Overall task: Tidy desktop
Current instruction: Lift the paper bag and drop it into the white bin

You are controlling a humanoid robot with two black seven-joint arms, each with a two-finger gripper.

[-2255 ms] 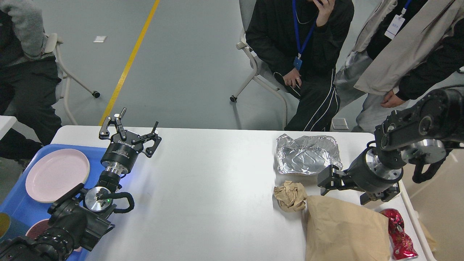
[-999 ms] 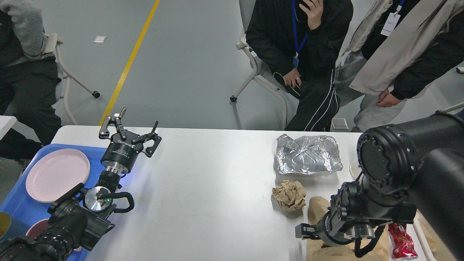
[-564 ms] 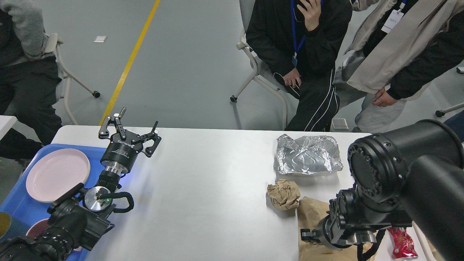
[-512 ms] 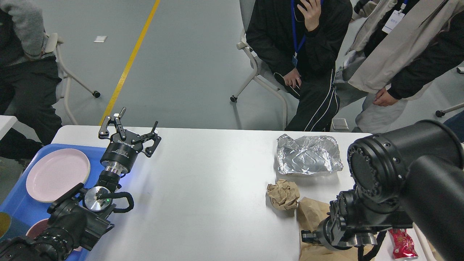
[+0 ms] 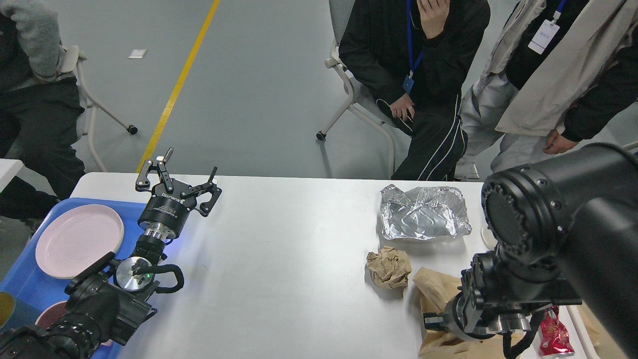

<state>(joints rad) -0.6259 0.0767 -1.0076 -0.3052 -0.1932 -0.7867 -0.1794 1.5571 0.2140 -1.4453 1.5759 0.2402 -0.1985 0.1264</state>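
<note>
Head view of the workspace. At far left, a blue tray point(image 5: 22, 279) carries a pink plate point(image 5: 79, 241). Beside it the left gripper point(image 5: 192, 172) is raised above the desktop point(image 5: 279, 269), jaws spread wide and empty. The white desktop fills the lower centre of the view. Toward the right lie a crumpled foil sheet point(image 5: 422, 213), a ball of brown paper point(image 5: 389, 268) and a brown paper bag point(image 5: 438, 299). The right gripper point(image 5: 432, 320) sits low at the bag; whether its jaws are closed cannot be told. A red wrapper point(image 5: 552, 331) lies at far right.
</note>
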